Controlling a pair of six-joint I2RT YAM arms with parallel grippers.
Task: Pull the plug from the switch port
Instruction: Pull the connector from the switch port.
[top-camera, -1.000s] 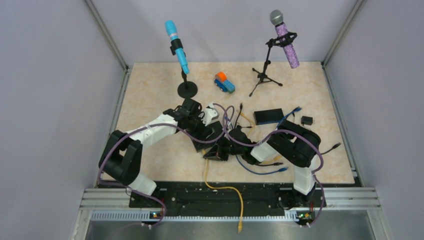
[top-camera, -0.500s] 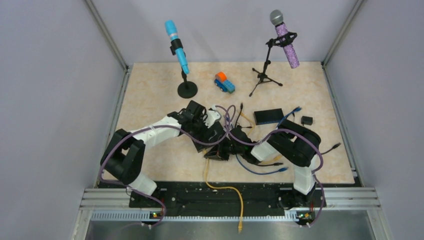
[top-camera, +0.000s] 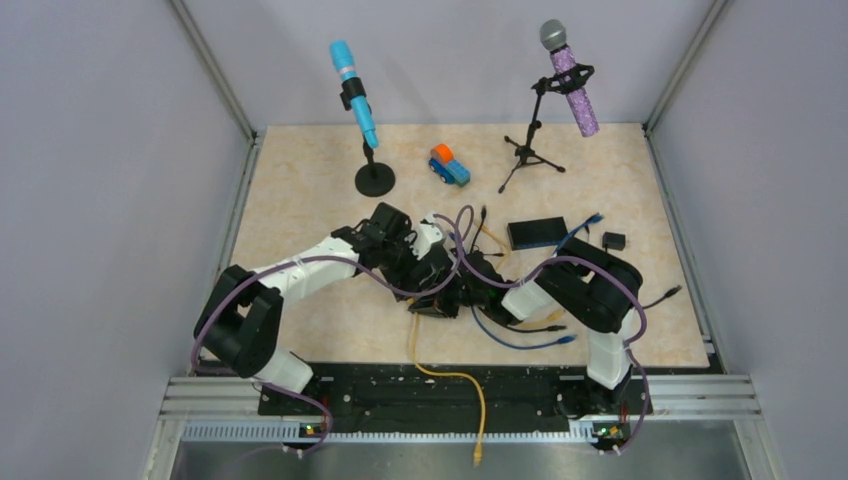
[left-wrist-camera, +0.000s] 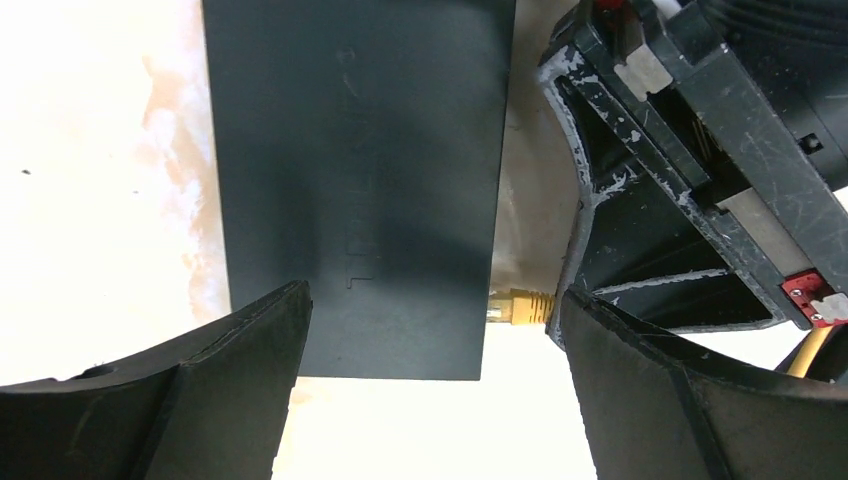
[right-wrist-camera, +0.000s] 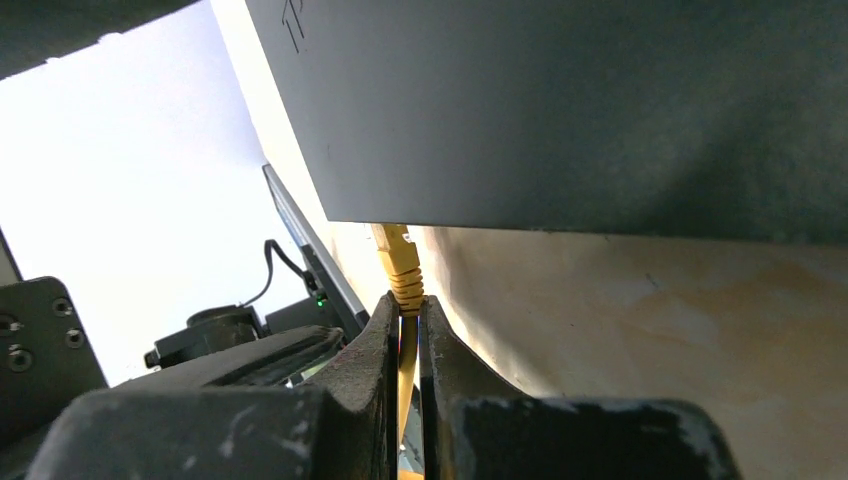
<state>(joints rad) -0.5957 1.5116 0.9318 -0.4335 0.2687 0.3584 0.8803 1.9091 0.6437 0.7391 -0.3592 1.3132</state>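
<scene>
The dark grey switch (left-wrist-camera: 360, 180) lies flat on the table; it also fills the top of the right wrist view (right-wrist-camera: 560, 110). A yellow plug (left-wrist-camera: 520, 305) meets its side face near one corner. My right gripper (right-wrist-camera: 405, 305) is shut on the yellow plug (right-wrist-camera: 398, 262) at its ribbed boot, where the cable leaves it. My left gripper (left-wrist-camera: 430, 330) is open, one finger on each side of the switch's near end, touching nothing. In the top view both grippers, left (top-camera: 425, 272) and right (top-camera: 447, 297), meet at mid-table and hide most of the switch.
The yellow cable (top-camera: 440, 375) runs over the near table edge. A blue cable (top-camera: 520, 343) loops beside the right arm. A second black box (top-camera: 536, 233), a small adapter (top-camera: 614, 241), a toy truck (top-camera: 449, 165) and two microphone stands, blue (top-camera: 352, 95) and purple (top-camera: 570, 80), stand behind.
My left arm has barely moved, keeping its open gripper over the switch beside the right gripper. The right gripper has stayed on the plug.
</scene>
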